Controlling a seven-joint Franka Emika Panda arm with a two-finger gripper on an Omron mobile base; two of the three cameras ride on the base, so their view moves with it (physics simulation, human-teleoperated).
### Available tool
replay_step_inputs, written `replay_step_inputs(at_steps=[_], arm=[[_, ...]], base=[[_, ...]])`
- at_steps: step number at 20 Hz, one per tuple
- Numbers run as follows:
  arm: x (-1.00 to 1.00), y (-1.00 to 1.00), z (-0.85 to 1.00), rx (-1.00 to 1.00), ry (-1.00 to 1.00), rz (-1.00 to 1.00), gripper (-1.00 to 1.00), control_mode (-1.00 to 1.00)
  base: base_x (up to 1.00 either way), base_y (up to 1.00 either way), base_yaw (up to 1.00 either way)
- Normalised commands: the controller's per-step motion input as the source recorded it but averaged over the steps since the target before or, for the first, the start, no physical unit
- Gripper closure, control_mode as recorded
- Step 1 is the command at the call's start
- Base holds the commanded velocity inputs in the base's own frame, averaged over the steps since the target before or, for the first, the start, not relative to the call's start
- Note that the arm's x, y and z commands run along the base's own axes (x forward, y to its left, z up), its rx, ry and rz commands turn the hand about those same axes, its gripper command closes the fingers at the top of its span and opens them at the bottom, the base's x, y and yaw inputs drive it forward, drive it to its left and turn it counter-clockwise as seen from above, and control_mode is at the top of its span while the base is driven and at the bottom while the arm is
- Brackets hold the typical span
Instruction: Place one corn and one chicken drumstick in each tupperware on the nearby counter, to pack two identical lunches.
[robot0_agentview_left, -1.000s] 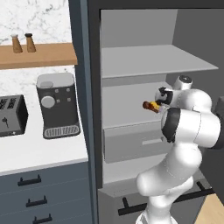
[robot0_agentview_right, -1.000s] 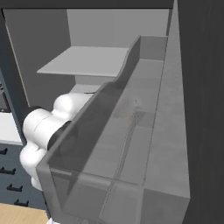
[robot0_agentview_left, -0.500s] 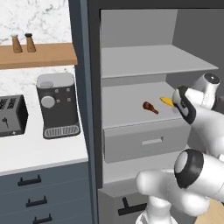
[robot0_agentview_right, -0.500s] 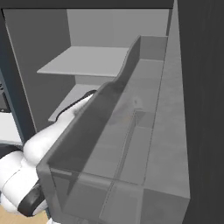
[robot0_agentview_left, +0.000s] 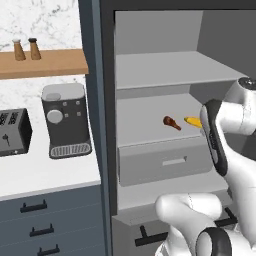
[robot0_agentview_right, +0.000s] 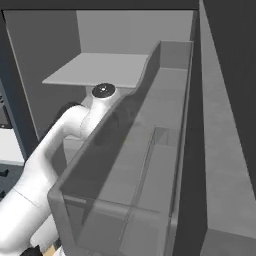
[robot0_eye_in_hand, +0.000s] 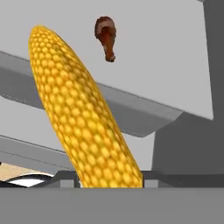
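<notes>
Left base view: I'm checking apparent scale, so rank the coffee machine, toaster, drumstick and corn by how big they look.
1. coffee machine
2. toaster, cut by the frame edge
3. and 4. chicken drumstick and corn: both tiny; the arm hides part of the corn, so unranked.

We find no readable text, label, brand, number or sign on anything in these views; every surface we see is plain.

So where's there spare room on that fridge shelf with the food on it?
The shelf is bare left of the drumstick, out to the wall. Its right side is bare too: the held corn and the arm only block the view of it.
</notes>
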Motion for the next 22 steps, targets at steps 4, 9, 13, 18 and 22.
replay_step_inputs(at_steps=[4,9,13,18,22], arm=[[-0.75,0.64,0.37,-0.09,0.09,0.0,1.0,1.0],[0.0,0.0,0.0,0.0,0.0,0.0,1.0,1.0],[0.0,0.0,0.0,0.0,0.0,0.0,1.0,1.0],[0.0,0.0,0.0,0.0,0.0,0.0,1.0,1.0],[0.0,0.0,0.0,0.0,0.0,0.0,1.0,1.0]], base=[[-0.25,0.19,0.01],[-1.0,0.94,0.1],[-0.99,1.0,0.11],[-0.35,1.0,0.13],[0.08,1.0,0.13]])
